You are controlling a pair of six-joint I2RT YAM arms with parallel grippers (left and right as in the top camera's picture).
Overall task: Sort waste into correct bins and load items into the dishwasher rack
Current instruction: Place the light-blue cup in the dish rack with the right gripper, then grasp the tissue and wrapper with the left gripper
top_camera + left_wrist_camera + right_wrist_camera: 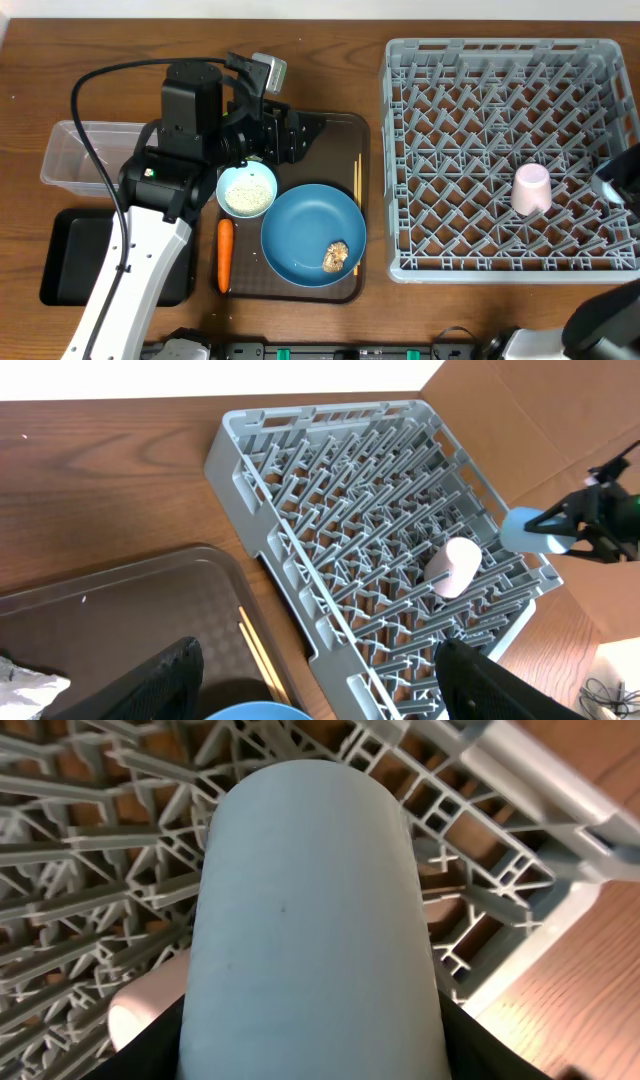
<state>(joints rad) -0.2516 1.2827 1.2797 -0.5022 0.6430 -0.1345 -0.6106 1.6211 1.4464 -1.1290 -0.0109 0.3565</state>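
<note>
Where the light blue cup (315, 900) is: over the grey dishwasher rack (500, 60), near its right edge.
Cup's look: smooth, pale, cylindrical, with one tiny dark speck.
Right gripper (555, 525): clamped on the light blue cup.
Left gripper (320, 690): fingers spread wide, empty, over the dark brown tray (120, 610).
Pink cup (531, 188): on its side among the pegs.
</note>
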